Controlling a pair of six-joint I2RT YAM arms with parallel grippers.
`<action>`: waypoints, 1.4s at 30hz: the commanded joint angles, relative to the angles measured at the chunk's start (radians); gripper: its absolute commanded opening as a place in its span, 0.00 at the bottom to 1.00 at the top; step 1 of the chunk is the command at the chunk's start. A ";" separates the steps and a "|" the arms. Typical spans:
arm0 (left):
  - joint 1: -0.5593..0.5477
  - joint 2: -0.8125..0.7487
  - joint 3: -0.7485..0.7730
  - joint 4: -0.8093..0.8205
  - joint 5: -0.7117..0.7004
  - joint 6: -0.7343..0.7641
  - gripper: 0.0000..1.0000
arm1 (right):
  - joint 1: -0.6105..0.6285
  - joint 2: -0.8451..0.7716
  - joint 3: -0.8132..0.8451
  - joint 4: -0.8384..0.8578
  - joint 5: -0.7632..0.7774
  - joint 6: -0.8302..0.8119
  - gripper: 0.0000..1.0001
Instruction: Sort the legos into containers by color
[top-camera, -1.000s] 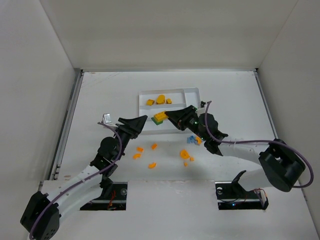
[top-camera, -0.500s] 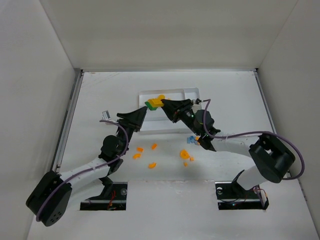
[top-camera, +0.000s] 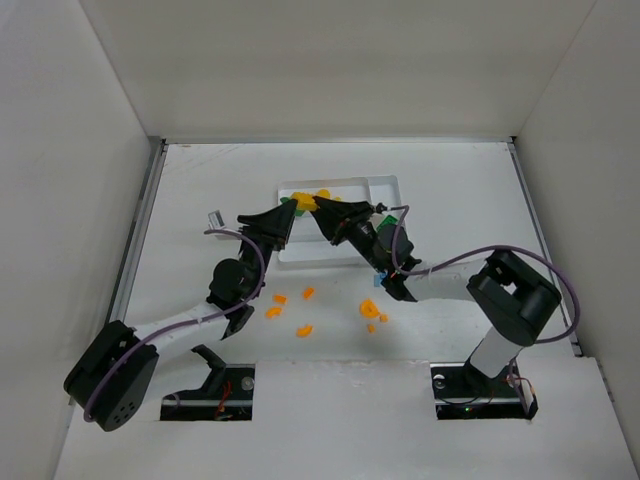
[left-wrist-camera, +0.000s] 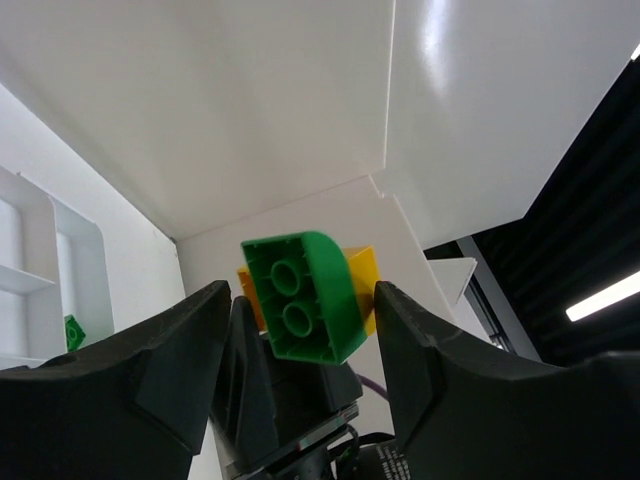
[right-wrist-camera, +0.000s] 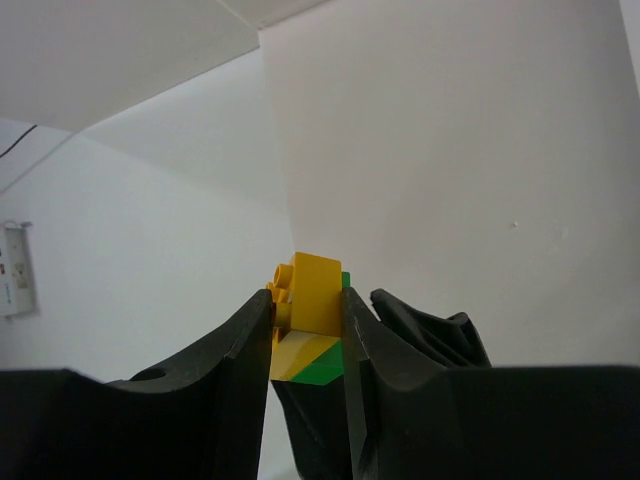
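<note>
**brickfan:** what's the right gripper doing here?

**yam_tinkerer:** it's clamping the yellow brick, jaws closed onto it, with a finger pressing on each side. A green brick is sticking to the yellow one, so it's carrying both as one stack.

**brickfan:** and the left gripper?

**yam_tinkerer:** its fingers are standing apart on either side of the green brick, which is filling most of the gap. One finger is looking like it's right at the brick's edge. Honestly I can't tell if it's squeezing or just flanking.

**brickfan:** where's the stack sitting?

**yam_tinkerer:** in the top view the two grippers are meeting tip to tip over the left end of the tray, holding the stack up between them. The left wrist camera is also showing a small green piece lying in the tray, though I can't tell which compartment.

**brickfan:** rest of the scene?

**yam_tinkerer:** orange bits are lying loose on the white table, on the near side of the tray. A light-blue piece is peeking out beside the right arm. White walls are boxing the table in on three sides.
</note>
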 joint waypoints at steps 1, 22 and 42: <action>0.002 -0.006 0.063 0.236 -0.013 0.012 0.55 | 0.026 0.018 0.049 0.180 0.000 0.094 0.17; -0.011 -0.078 0.118 0.214 0.016 0.089 0.31 | 0.025 0.084 0.064 0.407 0.079 0.183 0.19; -0.031 -0.156 0.113 0.108 0.066 0.317 0.25 | -0.087 -0.008 0.032 0.490 0.070 0.194 0.18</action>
